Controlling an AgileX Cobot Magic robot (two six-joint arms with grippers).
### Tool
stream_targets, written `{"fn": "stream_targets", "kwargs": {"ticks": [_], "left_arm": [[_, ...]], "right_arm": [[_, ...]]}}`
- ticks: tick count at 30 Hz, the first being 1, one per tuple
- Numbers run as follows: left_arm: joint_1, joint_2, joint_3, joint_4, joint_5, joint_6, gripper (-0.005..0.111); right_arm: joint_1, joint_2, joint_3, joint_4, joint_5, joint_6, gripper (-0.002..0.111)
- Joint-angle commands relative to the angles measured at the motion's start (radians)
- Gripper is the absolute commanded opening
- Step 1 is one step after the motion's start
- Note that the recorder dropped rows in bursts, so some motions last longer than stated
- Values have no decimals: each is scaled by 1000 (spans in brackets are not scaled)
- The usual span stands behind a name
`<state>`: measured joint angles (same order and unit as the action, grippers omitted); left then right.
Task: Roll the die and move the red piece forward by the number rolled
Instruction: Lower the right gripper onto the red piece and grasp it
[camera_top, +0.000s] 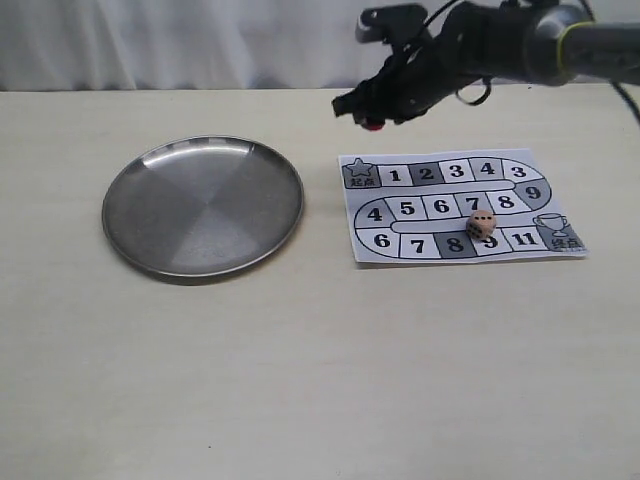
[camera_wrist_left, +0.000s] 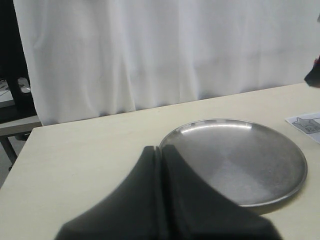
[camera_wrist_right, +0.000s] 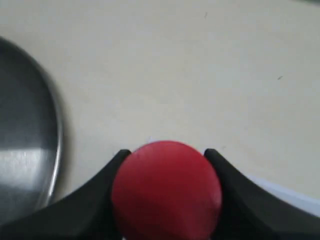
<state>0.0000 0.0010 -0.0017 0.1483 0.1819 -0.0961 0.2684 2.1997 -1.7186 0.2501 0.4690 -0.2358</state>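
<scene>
The red piece (camera_top: 374, 124) hangs in the air above the table, just beyond the start corner of the paper game board (camera_top: 456, 205). My right gripper (camera_top: 374, 120) is shut on it; in the right wrist view the red piece (camera_wrist_right: 166, 189) fills the gap between the black fingers (camera_wrist_right: 98, 200). The tan die (camera_top: 481, 225) rests on the board near squares 8 and 9, showing dark pips. My left gripper (camera_wrist_left: 161, 150) is shut with nothing in it and does not show in the exterior view.
A round steel plate (camera_top: 203, 205) lies left of the board, with nothing in it; its rim (camera_wrist_left: 280, 192) shows beside the left gripper. A white curtain hangs behind the table's far edge.
</scene>
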Motion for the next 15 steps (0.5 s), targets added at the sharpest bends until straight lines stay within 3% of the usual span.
{"fn": "stream_targets", "kwargs": {"ticks": [1,15], "left_arm": [[-1,-1,2,-3,-9,-2,0],[-1,-1,2,-3,-9,-2,0]], "right_arm": [[-49,-56,-4,-4,7,20,5],[-70,201,0,-4,14,20,5]]}}
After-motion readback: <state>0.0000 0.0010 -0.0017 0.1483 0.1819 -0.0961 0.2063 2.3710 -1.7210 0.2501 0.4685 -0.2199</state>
